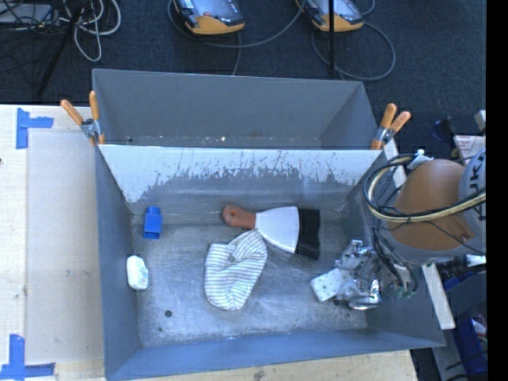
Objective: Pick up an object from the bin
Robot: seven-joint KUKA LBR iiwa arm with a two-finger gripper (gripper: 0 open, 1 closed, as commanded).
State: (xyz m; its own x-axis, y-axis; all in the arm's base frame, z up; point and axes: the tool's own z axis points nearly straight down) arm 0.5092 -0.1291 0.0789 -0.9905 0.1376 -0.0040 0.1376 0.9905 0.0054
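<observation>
Surroundings: dark floor (262, 54) beyond the bin's far wall, with black cables (97, 24) and two grey-and-orange devices (208, 10) lying on it
Bin: grey metal bin (238, 121) with sloping walls; its flat bottom is scuffed and paler in patches
Arm: reaches in from the right, with a rounded orange cover (425, 205) and cable loops (379, 187) sitting above the bin's right wall
Gripper: the gripper (359, 280) is low in the near right part of the bin, close to the bottom
Gripper state: cannot tell whether it is open, closed or gripping anything, since its metal parts run together
Fingertip: the small white piece (324, 286), flat and straight-edged, at the left of the gripper is the gripper's own fingertip
Brush: a brush (274, 227) with a brown handle, white body and black bristles lies flat near the middle, handle pointing left, bristles toward the arm, apart from the gripper
Cloth: a striped cloth (234, 270), white and grey, lies bunched just below the brush and touches its white body
Blue block: a small blue block (152, 222) rests at the foot of the left wall, well apart from the gripper
White lump: a small white lump (137, 273) lies below the blue block, near the left wall
</observation>
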